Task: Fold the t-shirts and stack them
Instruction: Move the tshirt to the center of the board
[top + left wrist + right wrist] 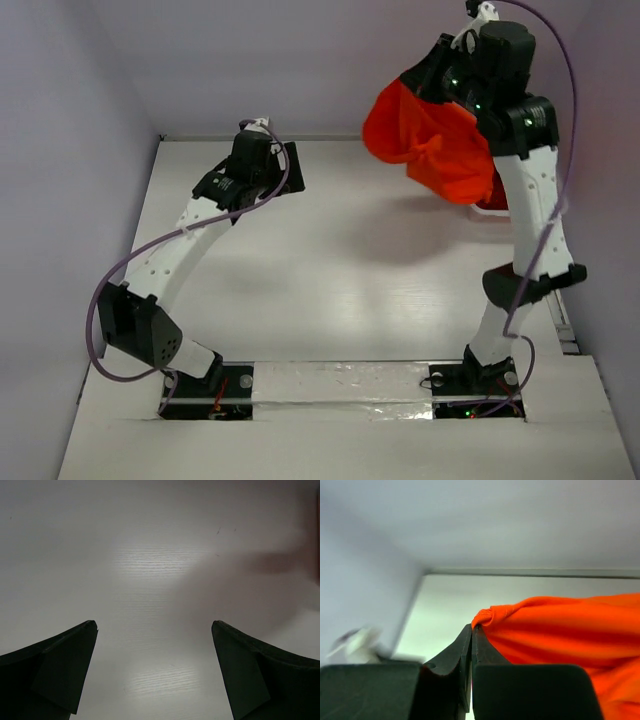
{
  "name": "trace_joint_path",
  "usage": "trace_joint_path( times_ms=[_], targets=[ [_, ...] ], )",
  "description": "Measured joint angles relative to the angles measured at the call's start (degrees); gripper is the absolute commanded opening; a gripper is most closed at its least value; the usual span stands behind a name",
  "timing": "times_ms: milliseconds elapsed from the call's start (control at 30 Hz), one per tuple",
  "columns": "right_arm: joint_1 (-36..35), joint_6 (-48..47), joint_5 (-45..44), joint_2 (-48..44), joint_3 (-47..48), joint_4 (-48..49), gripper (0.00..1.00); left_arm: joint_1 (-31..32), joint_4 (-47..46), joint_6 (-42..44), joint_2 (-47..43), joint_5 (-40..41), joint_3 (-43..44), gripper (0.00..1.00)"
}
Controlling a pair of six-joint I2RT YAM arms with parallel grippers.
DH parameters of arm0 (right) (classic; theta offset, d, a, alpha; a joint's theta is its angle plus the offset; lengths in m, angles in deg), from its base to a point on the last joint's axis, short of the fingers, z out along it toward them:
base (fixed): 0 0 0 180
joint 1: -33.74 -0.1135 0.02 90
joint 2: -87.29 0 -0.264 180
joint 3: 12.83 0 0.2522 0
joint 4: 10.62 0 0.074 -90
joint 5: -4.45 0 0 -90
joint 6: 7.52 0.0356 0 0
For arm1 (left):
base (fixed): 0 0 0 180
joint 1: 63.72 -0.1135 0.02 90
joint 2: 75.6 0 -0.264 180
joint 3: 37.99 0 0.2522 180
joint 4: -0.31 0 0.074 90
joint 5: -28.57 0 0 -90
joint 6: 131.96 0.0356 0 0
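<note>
From above, our right gripper [432, 80] is pinching the orange shirt [430, 150] high over the table [350, 280]. The cloth is hanging bunched below the fingers, long axis downward. Our left gripper [283, 165] is hovering high above the table, well apart on the shirt's left.

At the left wrist, our left gripper [154, 625] is gaping wide over the table [150, 555], holding nothing.

At the right wrist, our right gripper [471, 632] is clamping the orange shirt [560, 630] by an edge, and the cloth is trailing off to the fingers' right.
</note>
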Motion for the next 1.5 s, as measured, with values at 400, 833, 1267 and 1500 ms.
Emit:
trace_joint_path(
  times_ms=[400, 833, 1267, 1500],
  targets=[
    [-7.06, -0.61, 9.73, -20.11, -1.64, -1.92, 0.0, 0.04, -1.97, -6.88, -13.68, 4.39, -9.16, 0.99],
    [-26.25, -3.26, 15.78, -15.17, -3.04, -5.88, 0.0, 0.37, -1.07, -10.19, -17.4, 6.32, -10.36, 0.99],
    [-27.15, -4.59, 4.37, -10.95, -3.02, -9.46, 0.0, 0.55, -0.22, -11.37, -20.7, 7.41, -10.8, 0.99],
    [-20.83, -5.01, 2.86, -7.28, 0.92, -9.6, 0.0, 1.84, -0.13, -12.0, -20.79, 6.97, -14.21, 0.99]
  ],
)
